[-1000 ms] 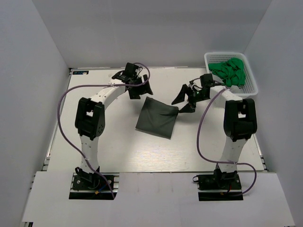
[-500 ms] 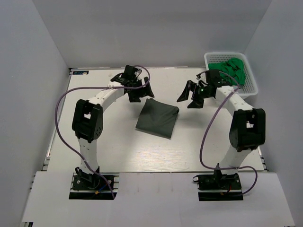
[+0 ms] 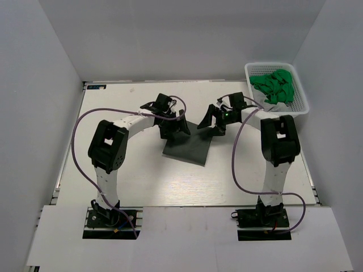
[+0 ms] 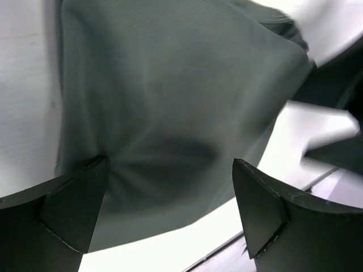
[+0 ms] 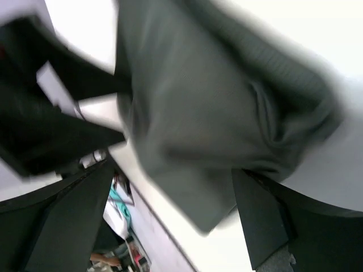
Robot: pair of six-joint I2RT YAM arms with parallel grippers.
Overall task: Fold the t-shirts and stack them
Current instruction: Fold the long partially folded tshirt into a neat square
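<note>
White lattice basket (image 3: 303,94) at the far right corner of the table (image 3: 136,173).

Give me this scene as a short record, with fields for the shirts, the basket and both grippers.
Grey t-shirt: folded, flat on table, centre
Basket: white, far right corner
Green t-shirts: bunched in basket
Left gripper: jaws open, over grey t-shirt's far edge
Right gripper: jaws open, over its far right corner

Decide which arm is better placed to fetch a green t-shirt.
Probably right: the basket of green t-shirts sits far right, nearer the right hand; the left hand is farther, over the grey t-shirt.
</note>
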